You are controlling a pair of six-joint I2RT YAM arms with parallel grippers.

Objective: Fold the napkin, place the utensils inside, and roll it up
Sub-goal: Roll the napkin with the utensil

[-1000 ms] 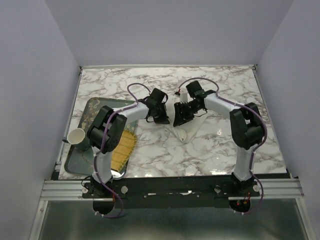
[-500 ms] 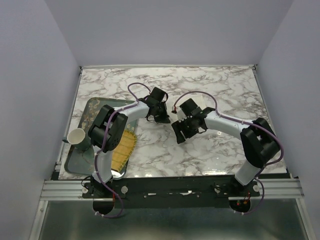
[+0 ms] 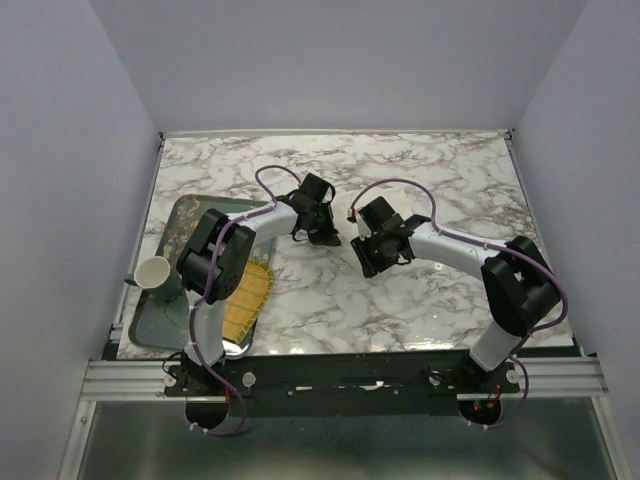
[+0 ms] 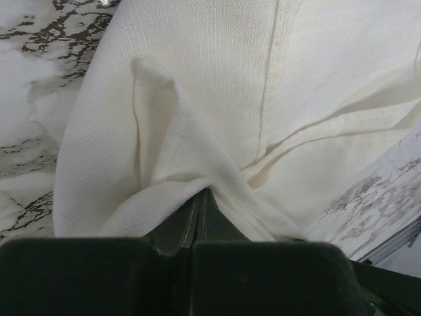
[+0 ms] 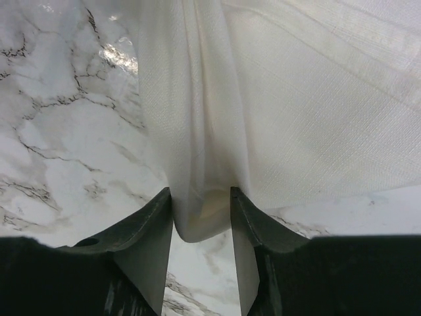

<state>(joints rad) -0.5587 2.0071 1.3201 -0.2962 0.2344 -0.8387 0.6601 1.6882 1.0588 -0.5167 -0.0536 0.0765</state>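
1. The left arm point(image 3: 252, 222) reaches in from the left and the right arm point(image 3: 452, 245) from the right. Their wrists are near each other over the middle of the marble surface point(image 3: 440, 170).
2. Left jaws: pressed together, pinching the cream-white napkin point(image 4: 217, 85). In the left wrist view the cloth gathers into creases that run down to where the two dark fingers point(image 4: 174, 230) meet.
3. From that pinch the napkin spreads up and outward, with a stitched hem line running down its middle. Marble shows to its left and at its lower right.
4. Right jaws: part open around a bunched fold of the napkin. In the right wrist view the fold hangs down between the two dark fingers point(image 5: 148, 243) and is not yet pinched by them.
5. The rest of the cloth in that view fans up and to the right from the fold in soft lengthwise pleats, with marble to its left and below it.
6. From above, the napkin is partly hidden under the two wrists, so its full outline cannot be told there.
7. A dark tray point(image 3: 150, 330) lies at the surface's left side, well apart from the wrists. A yellow woven mat point(image 3: 250, 290) lies over the tray's right edge, partly under the left arm. A dark mug is at the tray's left edge.
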